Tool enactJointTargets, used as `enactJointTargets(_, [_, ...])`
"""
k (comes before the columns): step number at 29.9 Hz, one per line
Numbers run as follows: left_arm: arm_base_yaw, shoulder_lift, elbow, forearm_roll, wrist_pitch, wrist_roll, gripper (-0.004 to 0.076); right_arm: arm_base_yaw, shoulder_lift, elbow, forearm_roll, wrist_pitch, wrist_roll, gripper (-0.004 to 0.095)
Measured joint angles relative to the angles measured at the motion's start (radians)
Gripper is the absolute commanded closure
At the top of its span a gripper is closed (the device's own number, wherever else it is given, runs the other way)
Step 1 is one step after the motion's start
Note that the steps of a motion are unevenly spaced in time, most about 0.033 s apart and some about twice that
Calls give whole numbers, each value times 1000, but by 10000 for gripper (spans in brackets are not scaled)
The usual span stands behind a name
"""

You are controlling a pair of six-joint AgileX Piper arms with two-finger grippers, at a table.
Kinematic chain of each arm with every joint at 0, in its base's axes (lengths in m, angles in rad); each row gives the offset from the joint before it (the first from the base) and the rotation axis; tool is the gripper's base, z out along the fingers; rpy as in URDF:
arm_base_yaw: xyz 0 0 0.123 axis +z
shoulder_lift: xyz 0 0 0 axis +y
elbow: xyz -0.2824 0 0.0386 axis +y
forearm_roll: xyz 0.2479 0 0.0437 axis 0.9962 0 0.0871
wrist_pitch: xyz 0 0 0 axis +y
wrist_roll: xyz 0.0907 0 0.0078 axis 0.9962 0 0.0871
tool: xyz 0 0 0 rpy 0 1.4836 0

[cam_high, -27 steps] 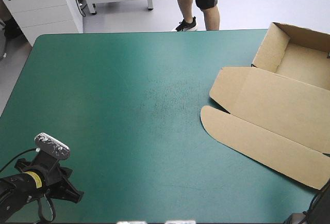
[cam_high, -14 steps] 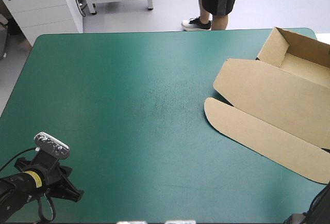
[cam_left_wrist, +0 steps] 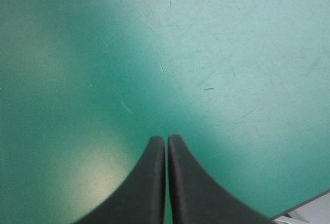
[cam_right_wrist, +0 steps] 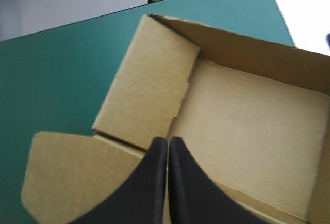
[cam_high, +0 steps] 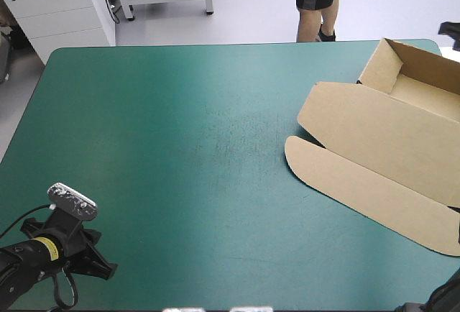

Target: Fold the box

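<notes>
Shows the box (cam_high: 388, 147) hardly moved at the high view's right since earlier, now settled (tray walls up, lid flat). Reads as wide open. Lies right under the right gripper (cam_right_wrist: 168, 140), clenched empty. Sits well apart from the left gripper (cam_left_wrist: 166, 139), likewise clenched, lower left over bare teal-green cover (cam_high: 180, 147).

The box (cam_high: 381, 150) lies open at the table (cam_high: 165, 147) right.

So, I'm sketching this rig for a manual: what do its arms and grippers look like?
The left gripper and right gripper each have two broad, matte black fingers shaped like curved fins, wide at the base and tapering to narrow rounded tips. The left arm is black too, with a small yellow label carrying dark print near the wrist.
</notes>
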Motion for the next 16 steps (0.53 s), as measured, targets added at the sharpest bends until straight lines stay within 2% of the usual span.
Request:
enactJointTargets(6, [0,0,0,0,-25,0,731,178,-103,138,-63,0,-22,921])
enactJointTargets(16, [0,0,5,-54,-64,0,731,461,-380,553,-123,-12,-24,921])
